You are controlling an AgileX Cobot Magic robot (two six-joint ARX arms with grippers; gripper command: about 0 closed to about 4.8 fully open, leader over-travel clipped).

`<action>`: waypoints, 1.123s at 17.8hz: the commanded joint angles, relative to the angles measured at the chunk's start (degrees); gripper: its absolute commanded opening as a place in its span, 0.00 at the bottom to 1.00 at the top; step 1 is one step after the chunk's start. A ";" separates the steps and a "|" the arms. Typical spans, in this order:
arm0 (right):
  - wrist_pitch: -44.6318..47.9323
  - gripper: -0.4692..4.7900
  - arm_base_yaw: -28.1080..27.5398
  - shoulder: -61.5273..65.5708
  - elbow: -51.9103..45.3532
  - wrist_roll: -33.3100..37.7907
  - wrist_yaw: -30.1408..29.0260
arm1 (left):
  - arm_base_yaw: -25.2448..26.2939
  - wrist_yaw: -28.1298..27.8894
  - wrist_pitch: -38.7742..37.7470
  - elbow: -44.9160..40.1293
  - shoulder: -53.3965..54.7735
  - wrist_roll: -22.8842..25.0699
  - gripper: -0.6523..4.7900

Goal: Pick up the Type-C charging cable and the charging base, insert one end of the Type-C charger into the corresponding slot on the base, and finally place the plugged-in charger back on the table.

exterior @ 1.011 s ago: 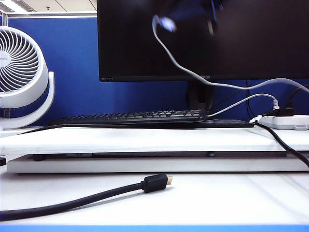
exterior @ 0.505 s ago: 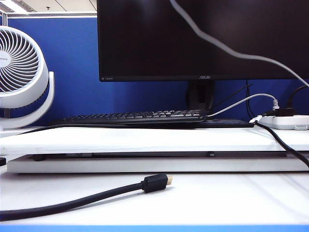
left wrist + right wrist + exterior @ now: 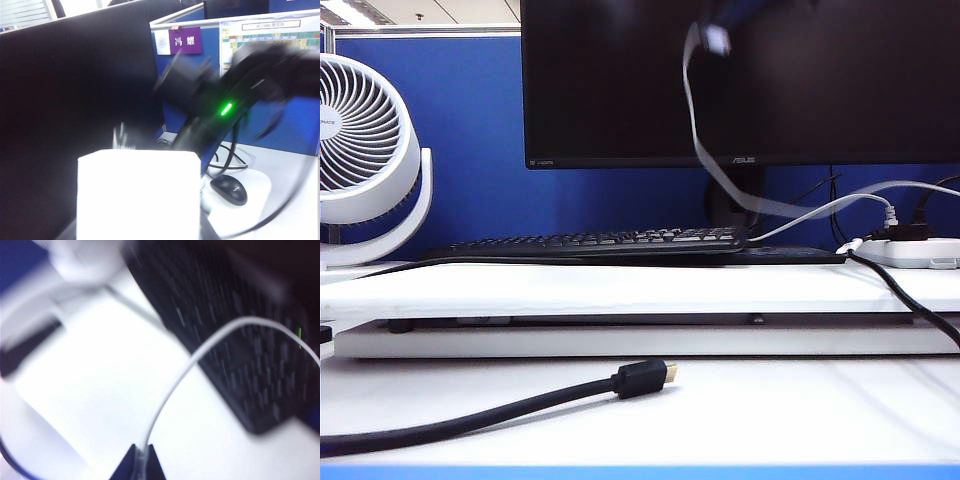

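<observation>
Pinches the Type-C charging cable (image 3: 173, 390) in the right gripper (image 3: 140, 460), jaws nearly closed on the cord. Lifts the plug toward 12 o'clock before the monitor (image 3: 620, 90), probably for free aiming. Carries the charging base (image 3: 137, 192) aloft at the left gripper, fingers hidden behind it, apparently clamped.

Counts one base and several cords, among them this one, a black cable (image 3: 470, 420) at 6 o'clock on the table (image 3: 770, 410), and a white cord (image 3: 889, 213) at 3 o'clock.

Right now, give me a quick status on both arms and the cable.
Right gripper shut on the Type-C charging cable, raised before the monitor. Left gripper holds the charging base aloft. Not plugged yet.
</observation>
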 commanded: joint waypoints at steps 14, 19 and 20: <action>-7.50 0.39 1.64 21.73 0.20 -0.48 4.74 | -0.02 0.11 1.60 0.17 -0.22 0.07 0.11; -9.94 0.43 2.08 21.33 0.22 -5.97 8.55 | -0.02 0.24 1.57 0.17 -0.22 0.04 0.11; -11.80 0.43 2.60 21.27 0.22 -9.49 12.20 | -0.02 0.24 1.55 0.17 -0.22 0.04 0.11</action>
